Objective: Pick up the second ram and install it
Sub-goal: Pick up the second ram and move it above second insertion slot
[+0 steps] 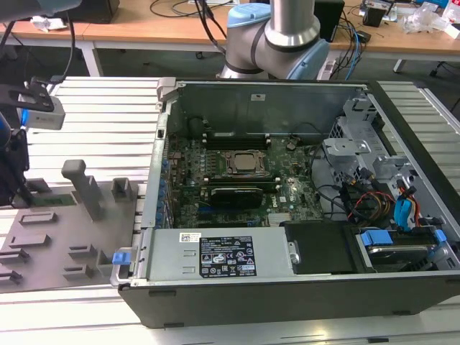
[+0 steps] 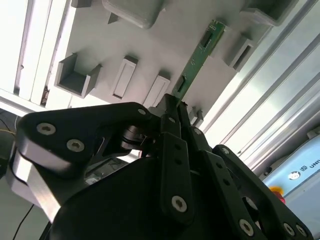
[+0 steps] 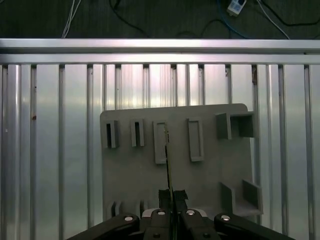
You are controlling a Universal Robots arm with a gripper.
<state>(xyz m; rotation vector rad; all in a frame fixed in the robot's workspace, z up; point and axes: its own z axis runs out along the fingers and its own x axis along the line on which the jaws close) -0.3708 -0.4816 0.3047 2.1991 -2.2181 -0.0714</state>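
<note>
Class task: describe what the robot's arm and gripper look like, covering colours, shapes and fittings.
The arm is a silver-grey tube with rounded light-blue joint covers. The gripper is matte black: flat linkage plates pinned with silver screw heads, tapering to two narrow, straight fingers.

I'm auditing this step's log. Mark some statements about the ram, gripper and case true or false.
1. The gripper is shut on the second ram. True.
2. The second ram is seated in the motherboard. False: the gripper holds it at the grey tray.
3. The computer case is open. True.
4. The grey tray lies inside the computer case. False: it lies on the slatted table beside it.
</note>
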